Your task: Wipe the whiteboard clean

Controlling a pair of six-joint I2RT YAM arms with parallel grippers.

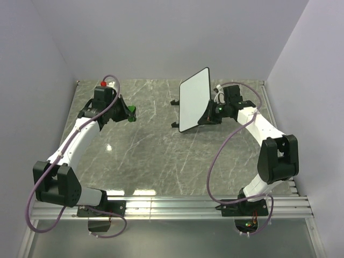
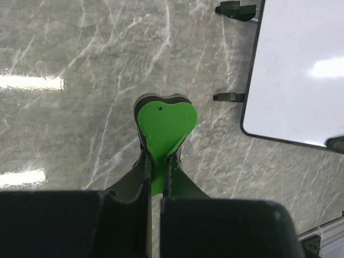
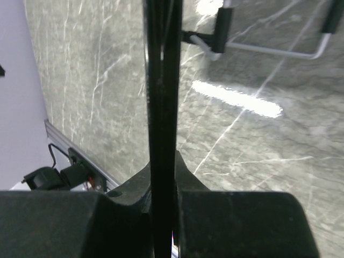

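Finishing step: small white black-edged whiteboard clamped edgewise in right claw; flat green pad, pinched in left claw, is held away to the left of its clean face.

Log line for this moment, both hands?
left hand: shut on green piece | right hand: shut on whiteboard edge | whiteboard: tilted up, unmarked

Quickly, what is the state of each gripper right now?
Left gripper: closed, holding a green heart-shaped piece.
Right gripper: closed on the edge of the whiteboard.
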